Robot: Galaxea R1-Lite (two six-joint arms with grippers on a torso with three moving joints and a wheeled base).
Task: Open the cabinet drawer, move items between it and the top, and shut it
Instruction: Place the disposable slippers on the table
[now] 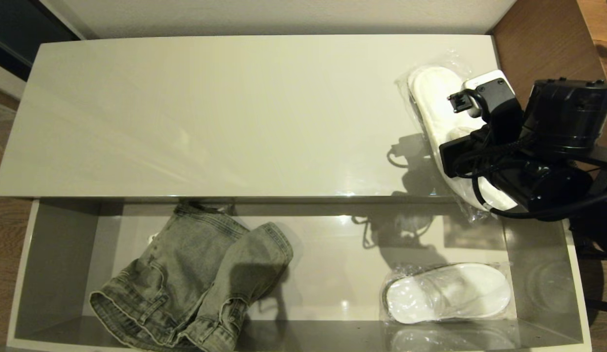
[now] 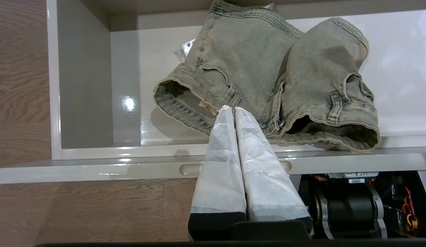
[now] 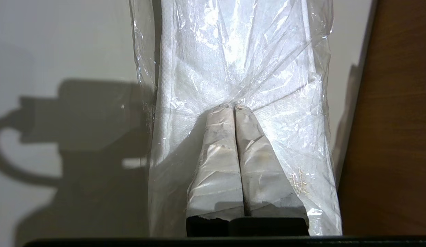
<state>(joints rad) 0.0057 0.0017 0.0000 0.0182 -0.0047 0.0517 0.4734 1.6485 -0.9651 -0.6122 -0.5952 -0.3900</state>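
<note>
Currently two wrapped slippers: one (image 1: pixel 447 292) in the drawer (image 1: pixel 58 254), one (image 1: pixel 433 98) on top (image 1: pixel 210 117).

Drawer (image 1: pixel 58 274) open: denim garment (image 1: pixel 195 283) left, wrapped slipper (image 1: pixel 447 293) right. Second slipper (image 1: pixel 433 98) on top (image 1: pixel 210 117) (far right), under right arm (image 1: pixel 528 146).

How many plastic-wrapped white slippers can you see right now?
2: one wrapped white slipper on the glossy cabinet top, pinched by the right gripper; another inside the open drawer.

Glossy top (image 1: pixel 210 112), faded denim garment (image 1: pixel 195 283)
</note>
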